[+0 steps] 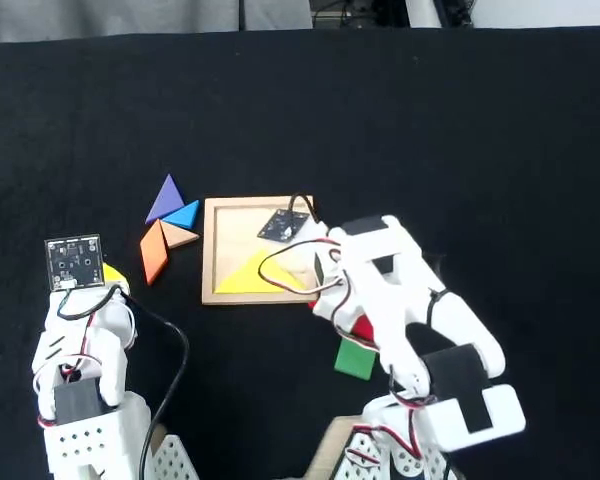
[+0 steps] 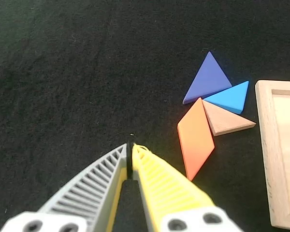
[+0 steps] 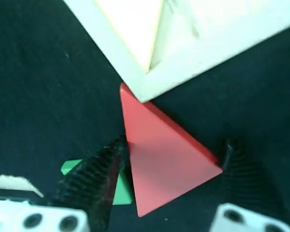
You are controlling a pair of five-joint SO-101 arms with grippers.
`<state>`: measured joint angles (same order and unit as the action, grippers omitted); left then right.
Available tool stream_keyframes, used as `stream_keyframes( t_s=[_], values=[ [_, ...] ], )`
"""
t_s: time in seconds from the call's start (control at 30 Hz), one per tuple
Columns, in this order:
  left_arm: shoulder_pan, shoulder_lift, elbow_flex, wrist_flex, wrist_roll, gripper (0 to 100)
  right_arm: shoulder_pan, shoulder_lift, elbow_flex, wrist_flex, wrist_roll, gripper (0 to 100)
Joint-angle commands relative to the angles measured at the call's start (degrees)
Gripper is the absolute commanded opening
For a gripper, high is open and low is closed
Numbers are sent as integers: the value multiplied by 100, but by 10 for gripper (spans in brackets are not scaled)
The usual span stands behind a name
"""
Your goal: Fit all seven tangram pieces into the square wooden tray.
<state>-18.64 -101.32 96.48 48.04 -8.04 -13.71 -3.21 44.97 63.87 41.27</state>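
The square wooden tray (image 1: 210, 250) lies mid-table with a yellow triangle (image 1: 252, 276) in it. To its left sit a purple triangle (image 1: 166, 200), a blue triangle (image 1: 184, 213), a wood-coloured triangle (image 1: 178, 236) and an orange parallelogram (image 1: 154, 252). My right gripper (image 3: 174, 154) holds a red triangle (image 3: 164, 154) between its fingers, the piece's tip touching the tray's corner (image 3: 150, 89). A green square (image 1: 355, 360) lies just in front of it. My left gripper (image 2: 131, 149) is shut and empty, a short way from the orange parallelogram (image 2: 195, 137).
Black cloth covers the table. The right arm (image 1: 380, 280) hangs over the tray's near right corner and hides part of the inside. Open cloth stretches behind and to the right of the tray.
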Motion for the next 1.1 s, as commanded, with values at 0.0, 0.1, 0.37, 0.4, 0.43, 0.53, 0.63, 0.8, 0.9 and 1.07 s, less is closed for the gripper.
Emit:
stream_keyframes(
  t_s=[0.0,0.1,0.37,0.4,0.43,0.53,0.63,0.8,0.9,1.07],
  values=[
    [4,-9,110,18,-18,33,334,-22,-418,334,-88,364],
    [4,-9,110,18,-18,33,334,-22,-664,598,44,368],
    [-4,-9,110,18,-18,33,334,-22,-998,1222,246,368],
    [-4,-9,110,18,-18,33,334,-4,-945,1213,246,368],
    [-4,-9,110,18,-18,33,316,-4,-875,1169,246,369],
    [-13,-9,110,18,-18,33,299,-13,-593,809,246,371],
    [-13,-9,110,18,-18,33,299,31,-418,475,246,371],
    [-22,-9,110,18,-18,33,316,31,-207,255,246,371],
    [-22,-9,110,18,-18,33,325,31,-75,255,246,368],
    [-22,-9,110,18,-18,33,325,31,286,-246,246,368]
  ],
)
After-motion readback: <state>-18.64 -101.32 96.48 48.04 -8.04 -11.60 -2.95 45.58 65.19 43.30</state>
